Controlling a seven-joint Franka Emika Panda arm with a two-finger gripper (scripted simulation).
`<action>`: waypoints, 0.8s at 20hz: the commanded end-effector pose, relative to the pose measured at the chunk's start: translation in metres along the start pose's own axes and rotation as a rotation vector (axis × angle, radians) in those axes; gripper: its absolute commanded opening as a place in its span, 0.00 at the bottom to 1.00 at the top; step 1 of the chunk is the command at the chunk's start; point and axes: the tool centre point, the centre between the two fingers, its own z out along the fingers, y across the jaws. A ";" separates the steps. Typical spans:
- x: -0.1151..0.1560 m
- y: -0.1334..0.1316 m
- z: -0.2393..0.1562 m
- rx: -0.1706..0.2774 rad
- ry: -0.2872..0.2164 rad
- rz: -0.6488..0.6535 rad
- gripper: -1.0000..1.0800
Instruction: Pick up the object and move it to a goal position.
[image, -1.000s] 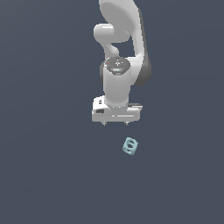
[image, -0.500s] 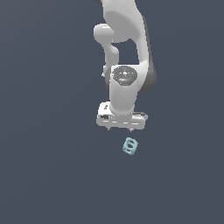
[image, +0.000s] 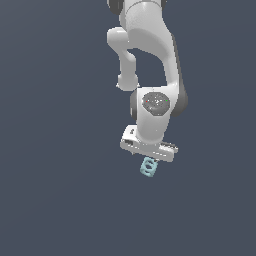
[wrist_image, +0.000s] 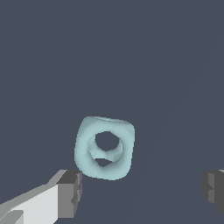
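Object waits just under the spread fingers

Gripper (wrist_image: 142, 188) is wide open and holds nothing. At its 6 o'clock in the exterior view sits the object (image: 148, 166), pale teal, hollow. It looks light and stiff; flat outer sides seem best to pinch.

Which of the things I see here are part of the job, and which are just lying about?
Part of the job:
- teal block with holes through it, the thing to pick up
- gripper, open, its fingers apart with the block showing between them in the wrist view

Just lying about:
- nothing else; only the plain dark floor under it all
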 end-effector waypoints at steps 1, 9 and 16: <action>0.002 -0.008 0.007 -0.001 -0.001 0.045 0.96; 0.005 -0.025 0.021 -0.005 -0.004 0.131 0.96; 0.006 -0.029 0.024 -0.006 -0.005 0.147 0.96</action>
